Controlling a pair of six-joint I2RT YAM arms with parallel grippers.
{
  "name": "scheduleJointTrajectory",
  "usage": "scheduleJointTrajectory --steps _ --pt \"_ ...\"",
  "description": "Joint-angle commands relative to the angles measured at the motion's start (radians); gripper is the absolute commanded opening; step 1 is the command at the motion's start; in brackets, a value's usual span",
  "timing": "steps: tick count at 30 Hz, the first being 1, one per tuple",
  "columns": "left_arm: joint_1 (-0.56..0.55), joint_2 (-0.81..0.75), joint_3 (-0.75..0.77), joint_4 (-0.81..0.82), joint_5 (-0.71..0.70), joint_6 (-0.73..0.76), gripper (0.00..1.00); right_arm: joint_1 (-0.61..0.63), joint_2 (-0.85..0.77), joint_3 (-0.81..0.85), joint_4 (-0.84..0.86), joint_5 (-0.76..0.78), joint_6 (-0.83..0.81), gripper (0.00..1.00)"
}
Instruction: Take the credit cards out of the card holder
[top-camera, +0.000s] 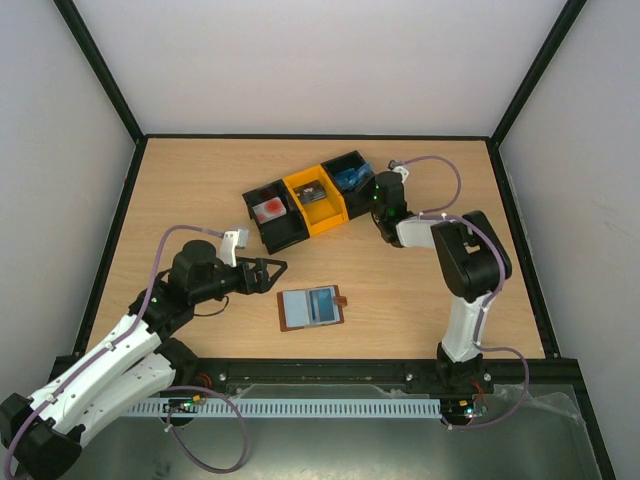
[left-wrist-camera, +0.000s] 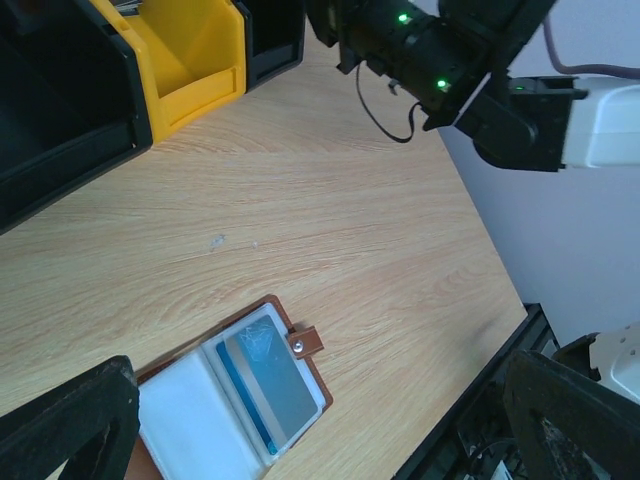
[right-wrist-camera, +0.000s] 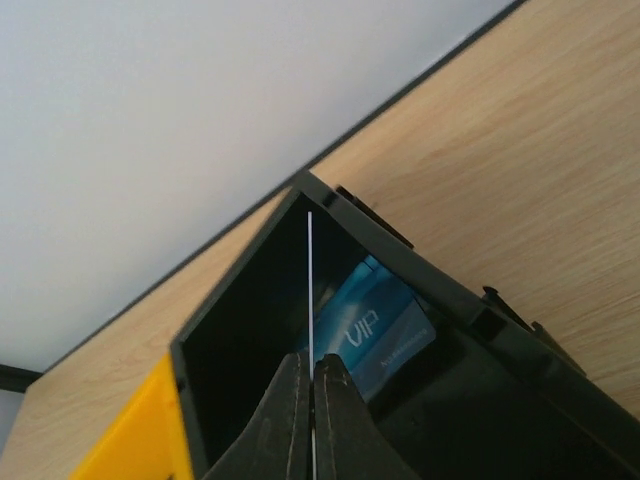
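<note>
The brown card holder lies open on the table, strap tab to the right. In the left wrist view, the card holder has a grey card in its right sleeve over a blue edge. My left gripper is open and empty, just left of and above the holder; it also shows in the left wrist view. My right gripper is over the right black bin. There it is shut on a thin card seen edge-on. A blue VIP card lies in that bin.
A yellow bin and a second black bin holding a red-marked item stand in a row left of the right bin. A black frame runs along the table's near edge. White walls enclose the table.
</note>
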Motion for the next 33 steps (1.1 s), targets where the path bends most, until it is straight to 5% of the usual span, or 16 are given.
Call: scheduleJointTrajectory --steps 1,21,33 --pt "0.007 -0.006 0.002 -0.009 0.02 0.023 1.0 -0.005 0.084 0.064 0.061 -0.029 0.016 0.02" --pt "0.016 0.018 -0.003 0.005 0.039 0.03 1.0 -0.01 0.256 0.223 0.001 -0.095 0.041 0.02" --pt "0.022 0.054 -0.01 0.02 0.045 0.013 1.0 -0.024 0.271 0.294 -0.108 -0.096 0.042 0.2"
